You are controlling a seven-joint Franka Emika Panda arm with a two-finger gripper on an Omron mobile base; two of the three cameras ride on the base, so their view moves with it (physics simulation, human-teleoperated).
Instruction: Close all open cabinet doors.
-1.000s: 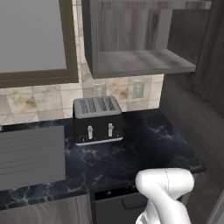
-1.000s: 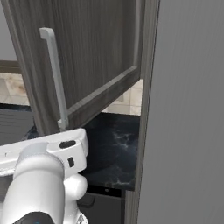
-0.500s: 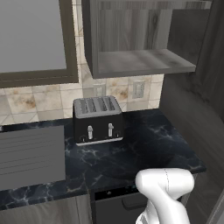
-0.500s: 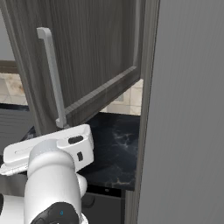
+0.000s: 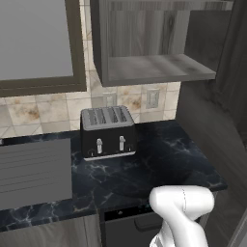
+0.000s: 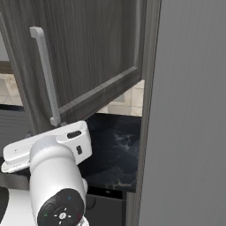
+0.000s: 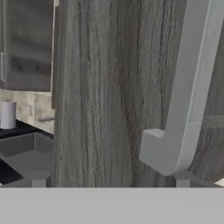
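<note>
Upper cabinet door (image 6: 88,57) stands swung wide open, out over the counter (image 5: 159,159), its handle (image 6: 46,75) facing the arm. In the hand view the door (image 7: 109,87) and handle (image 7: 183,87) sit very close ahead. Gripper opening cannot be told; nothing seen held. Advice: press flat on the panel near the handle edge, follow the hinge arc toward the open shelf (image 5: 159,67). Toaster (image 5: 107,131) sits below, clear of the swing. Fridge side (image 6: 190,110) crowds the right; elbow room looks tight

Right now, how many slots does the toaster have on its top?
4: side by side along the top of the black toaster, on the dark counter below the open cabinet.
</note>
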